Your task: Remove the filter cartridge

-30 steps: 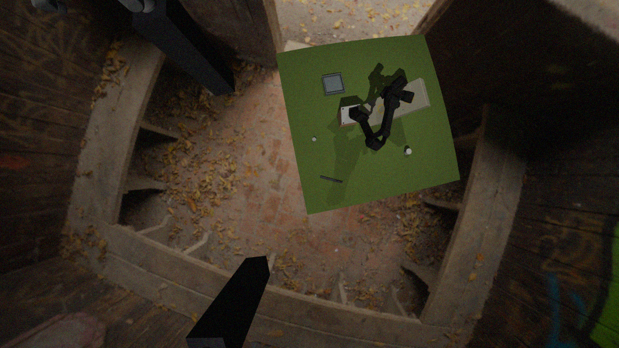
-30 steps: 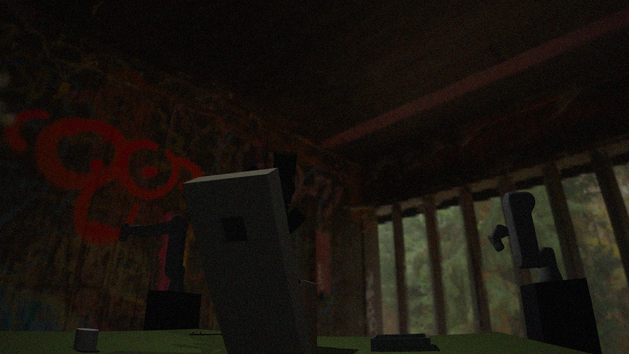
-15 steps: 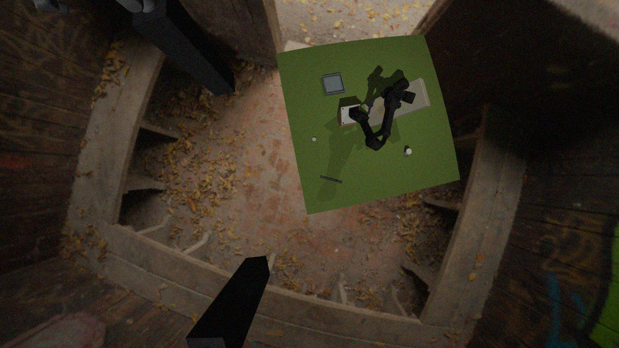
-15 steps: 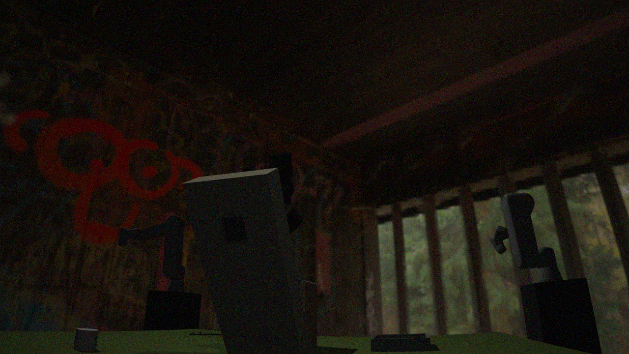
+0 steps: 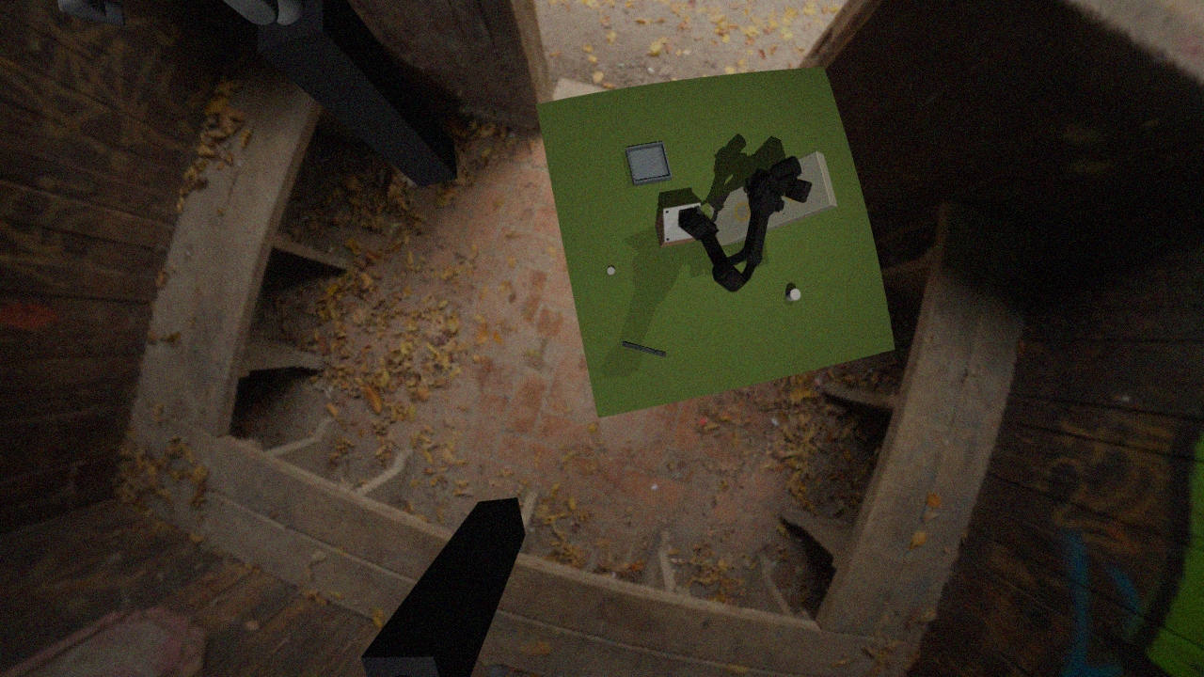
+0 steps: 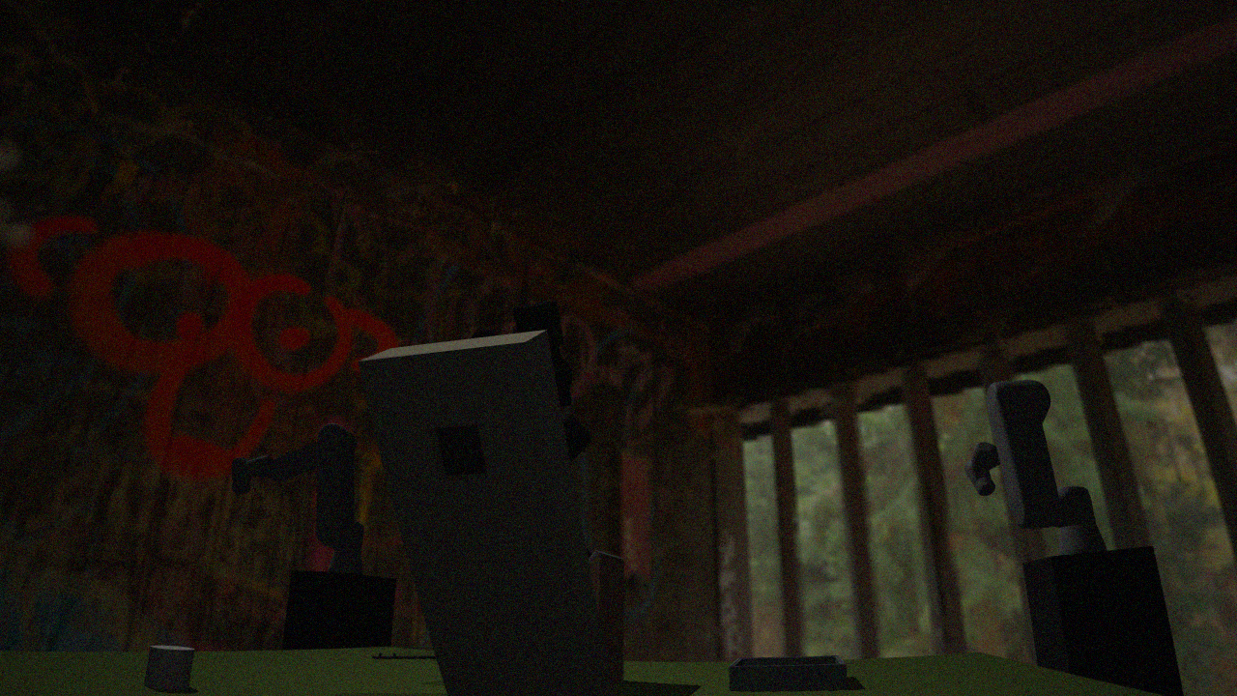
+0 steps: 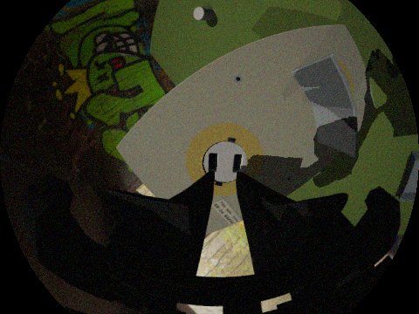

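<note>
Right now we judge ourselves to be at the approach, lining up with the filter cartridge [image 7: 225, 154] before any extraction. It sits in the service panel [image 5: 821, 178] [image 6: 488, 545] [image 7: 175, 131], inside a yellow ring [image 7: 194, 153], with its two slots [image 7: 212, 159] [image 7: 236, 160] facing us. Our gripper [image 5: 793, 189] [image 7: 225, 176] has its fingers slightly apart, with nothing clamped between them. In the wrist view the tips overlap the lower ends of the slots, one to each, but we cannot tell whether they are touching or entering; the panel blocks the exterior view of them.

Next, we think, we need to square up to the sloping face, centre each tip on its slot and ease in straight, keeping this spacing. Only then should we set a grip. The small dark notches [image 7: 231, 139] [image 7: 218, 183] at the rim hint at a locking fit, so a turn may be needed before the pull. Going in off-centre could jam a tip against the face.

The tray [image 5: 629, 166] [image 6: 783, 678] [image 7: 405, 185] stands apart from the panel; delivery, release and backing off remain to be done.
</note>
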You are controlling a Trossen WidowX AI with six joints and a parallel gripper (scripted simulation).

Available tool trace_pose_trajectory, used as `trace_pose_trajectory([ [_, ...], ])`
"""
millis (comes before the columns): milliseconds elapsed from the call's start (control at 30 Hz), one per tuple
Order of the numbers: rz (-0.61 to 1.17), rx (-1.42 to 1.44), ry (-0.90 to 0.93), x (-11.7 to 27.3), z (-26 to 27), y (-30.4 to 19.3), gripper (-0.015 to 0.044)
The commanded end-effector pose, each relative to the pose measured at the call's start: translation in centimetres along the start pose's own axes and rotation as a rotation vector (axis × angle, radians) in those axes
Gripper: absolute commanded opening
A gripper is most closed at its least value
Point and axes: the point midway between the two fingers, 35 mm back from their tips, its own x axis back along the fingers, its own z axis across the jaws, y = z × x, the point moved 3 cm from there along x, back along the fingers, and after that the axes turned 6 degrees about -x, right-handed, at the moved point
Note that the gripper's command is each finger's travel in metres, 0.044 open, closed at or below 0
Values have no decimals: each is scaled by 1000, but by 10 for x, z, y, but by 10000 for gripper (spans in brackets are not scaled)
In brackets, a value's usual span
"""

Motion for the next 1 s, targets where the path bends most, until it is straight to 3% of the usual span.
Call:
trace_pose_trajectory([
  [0, -1, 10, -5, -8, -2, 1, 95],
  [967, 0, 11, 3, -18, -2, 2, 95],
])
